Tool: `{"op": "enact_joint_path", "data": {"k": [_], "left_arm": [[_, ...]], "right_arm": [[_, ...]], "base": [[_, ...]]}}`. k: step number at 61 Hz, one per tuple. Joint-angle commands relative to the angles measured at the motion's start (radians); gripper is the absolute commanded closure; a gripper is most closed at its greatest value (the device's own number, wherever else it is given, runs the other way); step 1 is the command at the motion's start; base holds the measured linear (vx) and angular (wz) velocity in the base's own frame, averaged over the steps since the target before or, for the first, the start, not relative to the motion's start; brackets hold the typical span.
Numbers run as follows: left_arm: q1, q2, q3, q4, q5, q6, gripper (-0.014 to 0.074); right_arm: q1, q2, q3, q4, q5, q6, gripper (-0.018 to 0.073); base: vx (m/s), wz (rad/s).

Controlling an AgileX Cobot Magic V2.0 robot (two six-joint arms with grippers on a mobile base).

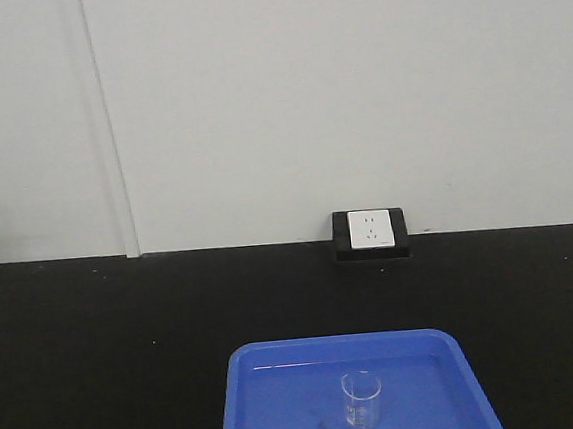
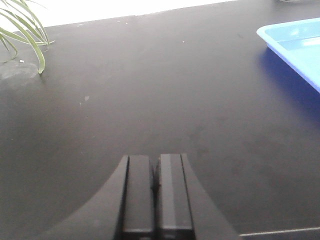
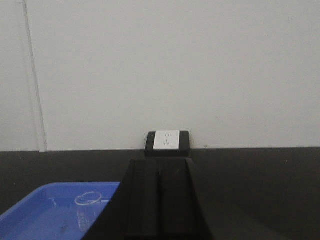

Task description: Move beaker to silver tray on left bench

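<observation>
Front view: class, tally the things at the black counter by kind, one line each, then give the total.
blue tray: 1
beaker, clear glass, standing in the tray: 1
wall socket, white in a black frame: 1
Total: 3

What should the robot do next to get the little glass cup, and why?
Probably open the right gripper and ease it down and left toward the beaker. The beaker stands upright, untouched, in the blue tray; that gripper looks shut and empty, and it seems nearer than the left gripper, also shut.
</observation>
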State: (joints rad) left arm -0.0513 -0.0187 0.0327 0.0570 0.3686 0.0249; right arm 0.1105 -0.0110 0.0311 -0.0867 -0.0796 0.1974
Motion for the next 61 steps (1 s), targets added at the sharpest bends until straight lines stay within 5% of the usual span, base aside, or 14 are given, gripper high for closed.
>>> {"op": "enact_joint_path", "data": {"k": [1,61], "left_arm": [[-0.007,-0.007,0.02,-0.003,-0.081,-0.002,0.0595],[-0.007,-0.007,0.02,-0.003,-0.081,-0.002,0.0595]], "right_arm": [[0.0,-0.013,0.005,0.001,-0.026,-0.008,0.0571],[0.0,-0.011,0.005,0.001,0.01,-0.008,0.0571]], "base": [[0.0,0.0],[0.0,0.0]]}}
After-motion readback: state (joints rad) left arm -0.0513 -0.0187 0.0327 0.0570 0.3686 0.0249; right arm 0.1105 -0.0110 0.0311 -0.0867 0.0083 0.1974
